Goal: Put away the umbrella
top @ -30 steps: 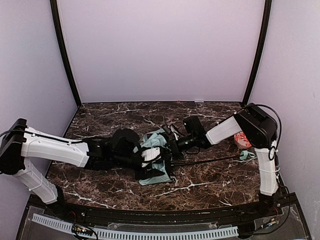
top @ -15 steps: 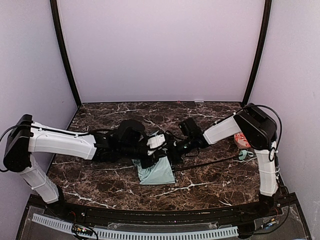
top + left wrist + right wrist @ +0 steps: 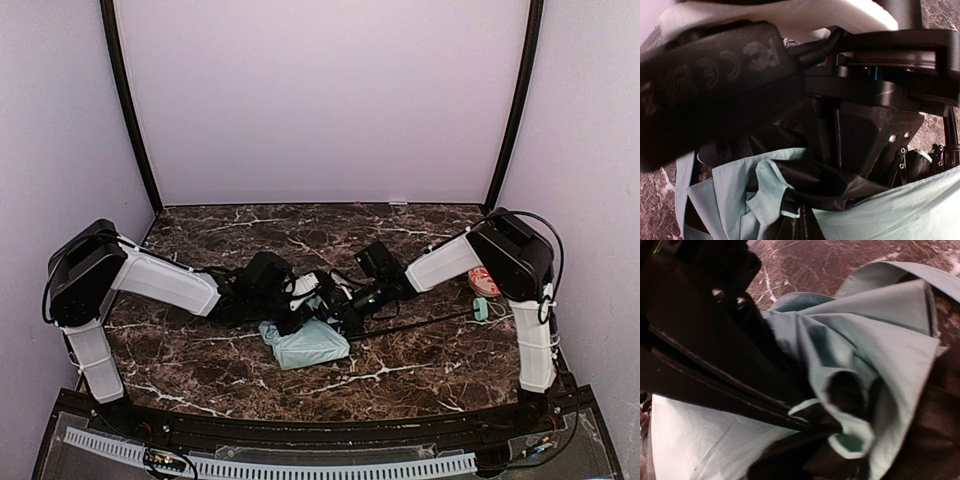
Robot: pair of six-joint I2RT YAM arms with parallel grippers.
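Top external view: on the marble table [image 3: 200, 370] both arms meet over the umbrella [image 3: 310, 345], its mint canopy bunched but unwrapped, roughly halfway by my guess. The right gripper [image 3: 347, 300] is clenched on a fabric fold and the left gripper [image 3: 305, 303] is pinched closed, on what I cannot tell. The shaft [image 3: 420, 322], stretched out toward the handle [image 3: 481, 309], wants collapsing.

The umbrella [image 3: 312, 345] lies mid-table [image 3: 200, 375], its shaft [image 3: 420, 321] reaching toward three o'clock. A round object [image 3: 486, 281] sits just at twelve o'clock of the handle [image 3: 480, 309], by the table's right edge.
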